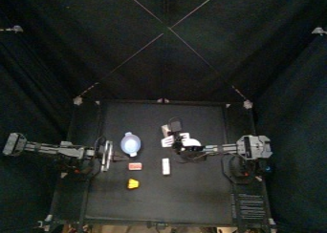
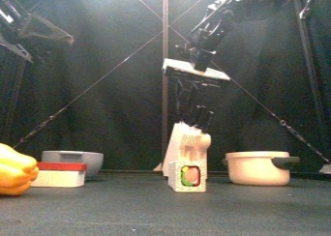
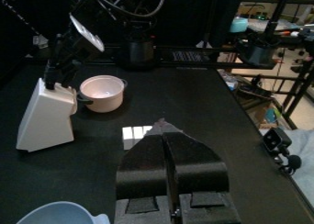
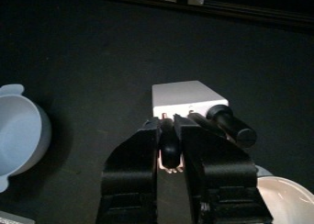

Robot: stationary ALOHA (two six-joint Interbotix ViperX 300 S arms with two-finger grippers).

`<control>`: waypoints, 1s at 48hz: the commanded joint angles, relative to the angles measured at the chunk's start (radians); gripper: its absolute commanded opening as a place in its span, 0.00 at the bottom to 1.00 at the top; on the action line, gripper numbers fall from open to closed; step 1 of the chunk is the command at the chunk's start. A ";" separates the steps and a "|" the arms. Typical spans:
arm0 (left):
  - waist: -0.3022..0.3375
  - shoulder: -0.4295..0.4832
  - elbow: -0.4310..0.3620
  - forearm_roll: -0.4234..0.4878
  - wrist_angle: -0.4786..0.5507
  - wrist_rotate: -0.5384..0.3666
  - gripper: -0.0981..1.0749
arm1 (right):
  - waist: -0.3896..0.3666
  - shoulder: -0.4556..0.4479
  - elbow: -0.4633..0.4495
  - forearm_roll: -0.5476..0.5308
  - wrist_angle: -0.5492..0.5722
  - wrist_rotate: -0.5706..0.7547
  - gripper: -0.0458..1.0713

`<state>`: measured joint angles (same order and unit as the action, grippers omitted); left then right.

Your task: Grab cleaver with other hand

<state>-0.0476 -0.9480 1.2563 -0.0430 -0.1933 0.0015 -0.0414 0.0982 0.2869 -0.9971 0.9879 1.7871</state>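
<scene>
Above the knife block (image 2: 188, 161), the right tool (image 2: 196, 68) grips the cleaver (image 2: 198, 70).

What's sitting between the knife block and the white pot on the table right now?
Nothing. The front view shows only bare black table between the knife block and the white pot, which stand apart.

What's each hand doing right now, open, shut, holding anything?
Left hand: shut, empty, resting at the table's left side.
Right hand: closed on the cleaver, raised above the knife block.
</scene>
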 commanded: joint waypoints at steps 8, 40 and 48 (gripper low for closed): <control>0.002 0.005 -0.012 -0.002 -0.006 0.002 0.06 | 0.018 -0.055 -0.044 -0.009 0.005 -0.003 0.46; 0.003 0.003 -0.012 -0.002 -0.009 0.002 0.06 | 0.230 -0.184 -0.038 -0.112 0.210 0.000 0.46; 0.002 0.003 -0.015 -0.002 -0.009 0.003 0.06 | 0.311 -0.210 -0.032 -0.164 0.241 0.002 0.46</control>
<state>-0.0460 -0.9480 1.2579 -0.0430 -0.1933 0.0015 0.2286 -0.0644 0.2684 -1.1275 1.2164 1.7856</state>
